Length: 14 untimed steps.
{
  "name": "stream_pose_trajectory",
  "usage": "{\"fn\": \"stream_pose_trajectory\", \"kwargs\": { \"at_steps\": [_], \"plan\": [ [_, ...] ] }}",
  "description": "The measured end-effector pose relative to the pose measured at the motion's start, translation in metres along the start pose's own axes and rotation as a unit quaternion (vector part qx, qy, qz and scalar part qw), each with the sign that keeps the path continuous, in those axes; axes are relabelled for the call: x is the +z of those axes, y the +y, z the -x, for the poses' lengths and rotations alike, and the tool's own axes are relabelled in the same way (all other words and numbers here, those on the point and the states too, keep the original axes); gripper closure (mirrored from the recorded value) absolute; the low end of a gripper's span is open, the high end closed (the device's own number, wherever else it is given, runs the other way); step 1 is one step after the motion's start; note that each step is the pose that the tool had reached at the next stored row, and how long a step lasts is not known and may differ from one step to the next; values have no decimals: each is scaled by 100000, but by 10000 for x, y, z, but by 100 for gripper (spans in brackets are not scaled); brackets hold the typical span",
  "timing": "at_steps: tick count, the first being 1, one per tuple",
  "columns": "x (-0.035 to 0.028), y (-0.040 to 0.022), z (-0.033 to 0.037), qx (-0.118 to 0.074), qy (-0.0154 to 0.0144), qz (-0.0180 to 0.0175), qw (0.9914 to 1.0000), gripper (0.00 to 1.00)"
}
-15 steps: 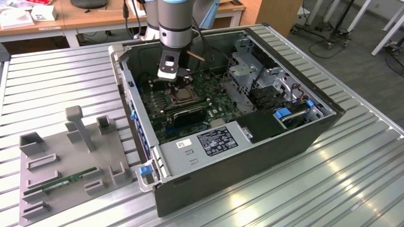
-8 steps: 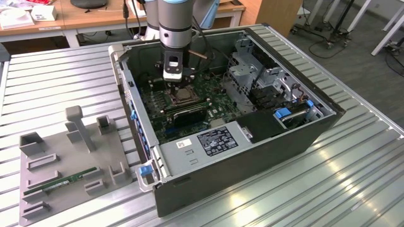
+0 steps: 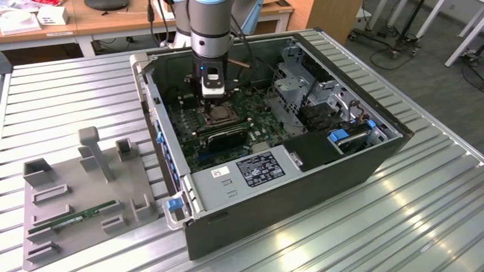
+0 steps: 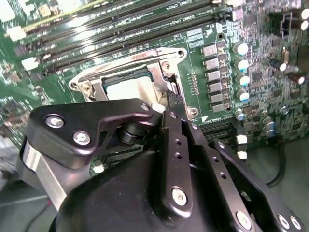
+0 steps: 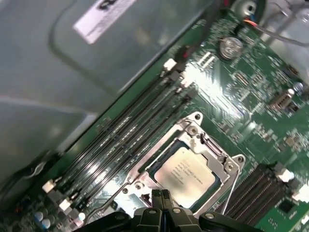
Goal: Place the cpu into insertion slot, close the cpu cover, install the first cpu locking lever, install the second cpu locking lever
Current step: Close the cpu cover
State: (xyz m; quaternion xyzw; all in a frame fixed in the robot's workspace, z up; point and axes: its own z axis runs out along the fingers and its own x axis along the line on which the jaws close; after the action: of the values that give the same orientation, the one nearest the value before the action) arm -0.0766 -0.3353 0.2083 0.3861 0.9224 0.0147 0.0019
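Observation:
The cpu (image 5: 186, 176), a square chip with a silver-grey top, lies flat in its socket on the green motherboard (image 5: 241, 92). The cpu cover (image 5: 200, 137), a silvery frame, lies down around it, and the chip shows through the open centre. A thin wire lever (image 5: 232, 188) runs along one side of the socket. My gripper (image 5: 161, 197) hangs just above the socket's edge with its two dark fingers pressed together and nothing between them. In the second wrist view the cpu (image 4: 128, 89) and cover (image 4: 145, 55) lie just beyond my gripper (image 4: 174, 101). In the exterior view my gripper (image 3: 214, 101) stands upright over the socket (image 3: 220, 115).
The open computer case (image 3: 302, 187) lies on a ribbed metal table (image 3: 423, 215). Black memory slots (image 5: 130, 135) run beside the socket. Drive cages and cables (image 3: 318, 96) fill the case on the exterior view's right. A grey fixture (image 3: 45, 226) with a green memory stick (image 3: 79, 216) sits on that view's left.

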Motion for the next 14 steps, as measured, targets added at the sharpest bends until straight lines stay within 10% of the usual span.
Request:
{"fn": "stream_pose_trajectory", "kwargs": {
  "at_steps": [7,14],
  "plan": [
    [0,0,0,-6368,182,-48,99797,89],
    [2,0,0,-12658,360,-101,99195,89]
  ]
}}
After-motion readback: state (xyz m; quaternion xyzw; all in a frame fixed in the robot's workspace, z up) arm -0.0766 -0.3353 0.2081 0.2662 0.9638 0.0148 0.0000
